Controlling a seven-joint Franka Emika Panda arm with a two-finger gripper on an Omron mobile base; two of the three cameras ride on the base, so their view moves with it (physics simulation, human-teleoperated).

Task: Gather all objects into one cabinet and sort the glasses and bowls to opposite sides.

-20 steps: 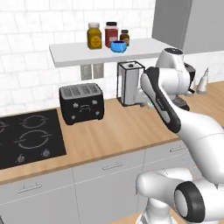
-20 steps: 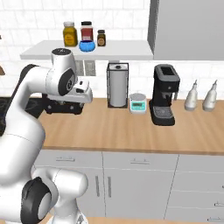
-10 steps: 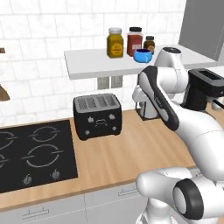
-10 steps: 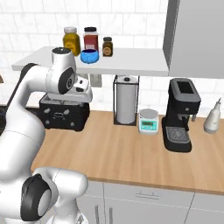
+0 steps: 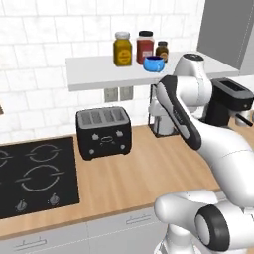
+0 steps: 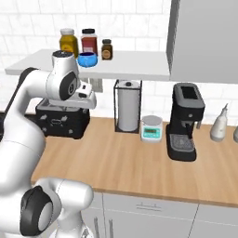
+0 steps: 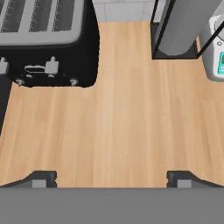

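**Robot rolls up beneath the spice shelf**

The base has driven forward, closer to the counter (image 6: pixel 139 162), so the toaster (image 5: pixel 103 131) now sits ahead. The gripper (image 7: pixel 111 177) hangs over bare wood, fingers spread wide and empty. One blue vessel (image 6: pixel 87 59) waits on the white shelf (image 6: pixel 130 69), in front of the spice jars (image 5: pixel 134 48); gathering has hardly started.

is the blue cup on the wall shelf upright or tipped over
Upright. The blue cup stands on the white shelf with its dark mouth facing up, beside the spice jars.
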